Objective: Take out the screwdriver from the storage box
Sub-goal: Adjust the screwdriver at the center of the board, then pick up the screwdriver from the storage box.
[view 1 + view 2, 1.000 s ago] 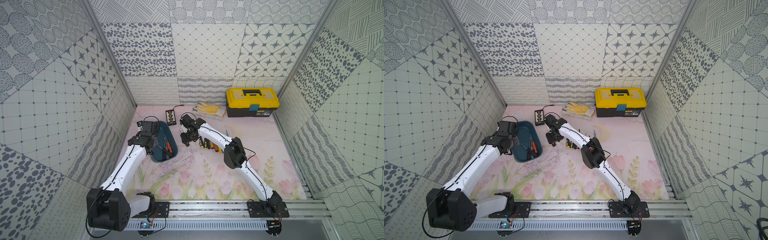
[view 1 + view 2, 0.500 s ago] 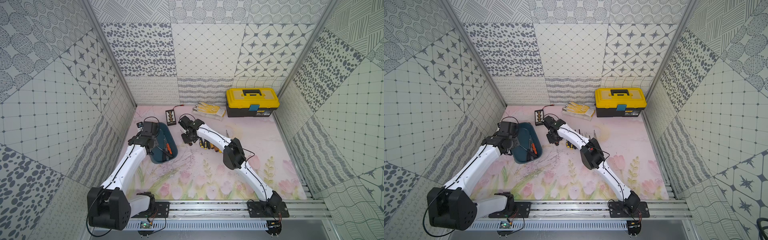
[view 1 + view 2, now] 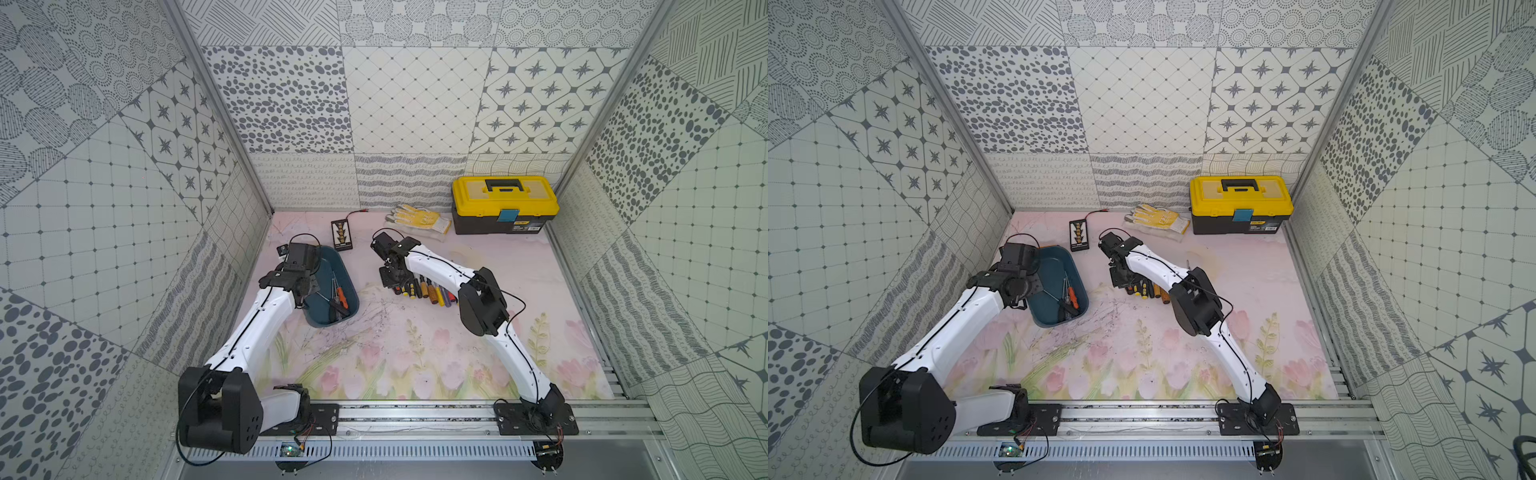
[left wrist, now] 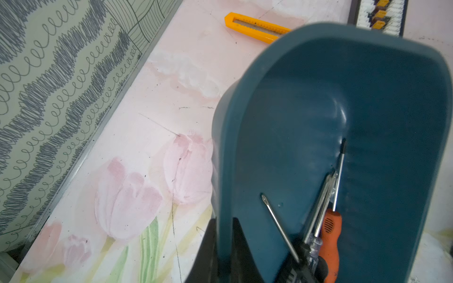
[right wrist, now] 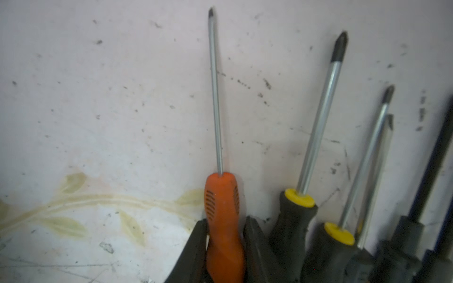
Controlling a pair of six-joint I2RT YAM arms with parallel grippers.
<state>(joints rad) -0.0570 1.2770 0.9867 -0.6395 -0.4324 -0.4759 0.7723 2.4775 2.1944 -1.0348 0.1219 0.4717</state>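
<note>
The teal storage box (image 3: pixel 328 262) (image 3: pixel 1054 266) (image 4: pixel 367 98) sits at the mat's left, holding several screwdrivers, one of them orange-handled (image 4: pixel 329 232) (image 3: pixel 340 296). My left gripper (image 4: pixel 224 245) (image 3: pixel 305 291) is shut on the box's side wall, one finger inside and one outside. My right gripper (image 5: pixel 225 227) (image 3: pixel 392 278) is low over the mat, shut on the handle of another orange screwdriver (image 5: pixel 224 196). That screwdriver's shaft lies flat on the mat at the left end of a row of screwdrivers (image 3: pixel 428 291) (image 5: pixel 294 220).
A yellow-lidded black toolbox (image 3: pixel 505 203) stands at the back right, with yellow work gloves (image 3: pixel 419 217) beside it. A black bit case (image 3: pixel 341 235) lies behind the box. A yellow utility knife (image 4: pixel 255 25) lies near the left wall.
My right jaws have closed in on the orange handle. The right arm has moved a little to the right, and the left gripper keeps its hold on the box wall.
</note>
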